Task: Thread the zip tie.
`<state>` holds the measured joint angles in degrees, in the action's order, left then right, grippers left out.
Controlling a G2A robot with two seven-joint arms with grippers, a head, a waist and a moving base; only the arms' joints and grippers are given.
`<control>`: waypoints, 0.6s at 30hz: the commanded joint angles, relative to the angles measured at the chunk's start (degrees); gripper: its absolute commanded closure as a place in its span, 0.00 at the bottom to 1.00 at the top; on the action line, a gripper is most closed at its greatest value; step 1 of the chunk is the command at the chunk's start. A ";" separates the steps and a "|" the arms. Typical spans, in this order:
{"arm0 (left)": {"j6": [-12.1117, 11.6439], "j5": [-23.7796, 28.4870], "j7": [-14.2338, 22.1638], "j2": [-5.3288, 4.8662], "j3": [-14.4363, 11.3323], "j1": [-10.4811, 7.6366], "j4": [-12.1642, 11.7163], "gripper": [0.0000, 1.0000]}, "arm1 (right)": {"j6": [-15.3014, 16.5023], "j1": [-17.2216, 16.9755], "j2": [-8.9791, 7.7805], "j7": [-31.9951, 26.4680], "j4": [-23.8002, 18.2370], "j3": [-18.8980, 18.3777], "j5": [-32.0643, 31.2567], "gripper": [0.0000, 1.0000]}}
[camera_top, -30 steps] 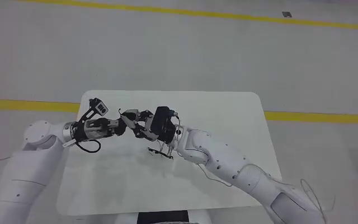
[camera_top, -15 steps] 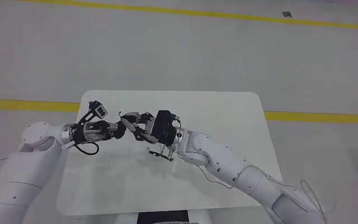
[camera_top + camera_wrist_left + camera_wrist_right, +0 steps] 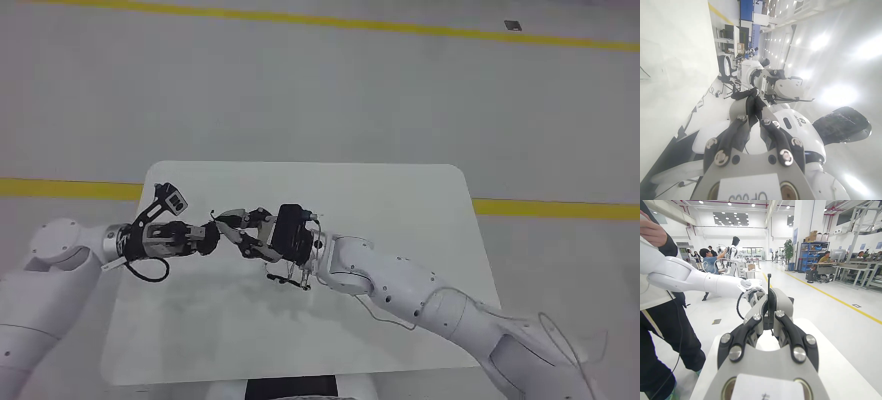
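From my station I judge the threading barely begun. The thin black plastic zip tie (image 3: 769, 283) stands upright as one straight strap between the white fingers of the right gripper (image 3: 769, 302). Its small square head is free at the upper end and its other end hangs down past the finger links. I see no loop and no tail entering the head. The right gripper is drawn narrow, its toothed pads close on either side of the strap, so I take it to be holding the tie. The left gripper (image 3: 752, 98) sits tip to tip with it, its dark fingers pinched to a point. The view there is cluttered, so it may be nipping the strap too, but I cannot tell what, if anything, it holds. What is left, as I read it, is the real work: bending the strap round, lining its tail up with the slot in the head, pushing it through and pulling it snug. Both grippers hang over the robot's left half of a white table with rounded corners (image 3: 400, 200). Around the table lies a pale grey floor crossed by a yellow painted line (image 3: 560, 208). Beyond, the right wrist view takes in a bright hall with blue metal shelving (image 3: 810, 251), a tall green potted plant (image 3: 788, 249), grey work desks (image 3: 848, 270) and a white humanoid robot (image 3: 734, 251) standing.
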<state>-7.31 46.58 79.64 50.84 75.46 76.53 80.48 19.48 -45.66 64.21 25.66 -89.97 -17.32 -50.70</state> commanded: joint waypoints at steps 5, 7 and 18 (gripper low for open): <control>0.04 -0.03 0.00 0.03 0.03 0.00 -0.01 1.00 | -0.36 -0.48 0.03 -0.91 -0.14 -0.38 -0.64 1.00; 0.04 -0.03 0.00 0.03 0.03 0.00 -0.01 1.00 | 0.00 -1.17 0.12 -1.41 -0.49 -1.31 -1.66 1.00; 0.04 -0.03 0.00 0.03 0.03 0.00 -0.01 1.00 | 0.00 -1.41 0.60 -0.13 0.16 -1.04 -6.09 1.00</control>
<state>-7.27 46.55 79.64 50.87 75.49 76.54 80.47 19.48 -47.30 64.77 25.36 -89.96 -18.68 -56.58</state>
